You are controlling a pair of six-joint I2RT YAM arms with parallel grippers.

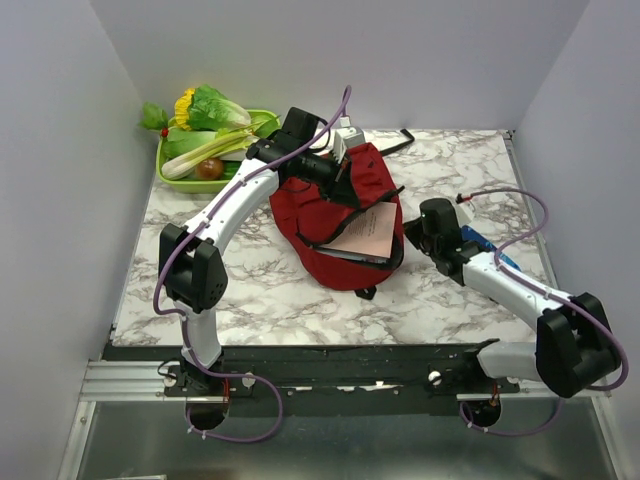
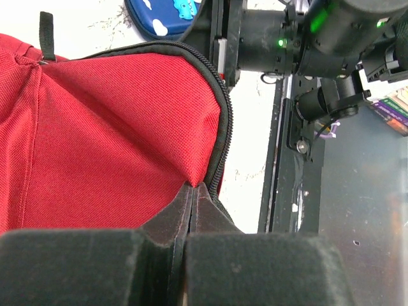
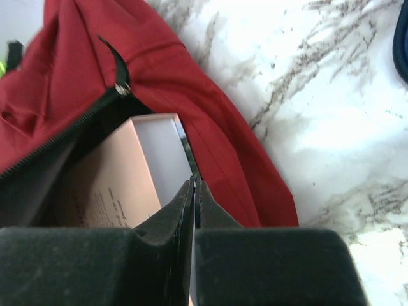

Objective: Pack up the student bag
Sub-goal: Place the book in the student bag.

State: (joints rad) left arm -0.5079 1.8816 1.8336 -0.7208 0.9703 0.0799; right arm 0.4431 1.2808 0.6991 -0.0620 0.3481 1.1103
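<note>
Centre of the table (image 1: 250, 290) holds the student bag (image 1: 300, 220), its long axis running from far edge to near edge and its unzipped mouth facing the near edge. A pink book (image 1: 365, 232) is half hidden inside. The left gripper (image 2: 191, 188) is pinched tight on the zipper rim at the middle of the bag. The right gripper (image 3: 194, 185) is closed on nothing beside the book. The right arm covers most of a blue pencil case (image 1: 490, 245).

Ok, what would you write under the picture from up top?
Left gripper holds a red backpack open on a marble table, a pink book poking out.
</note>
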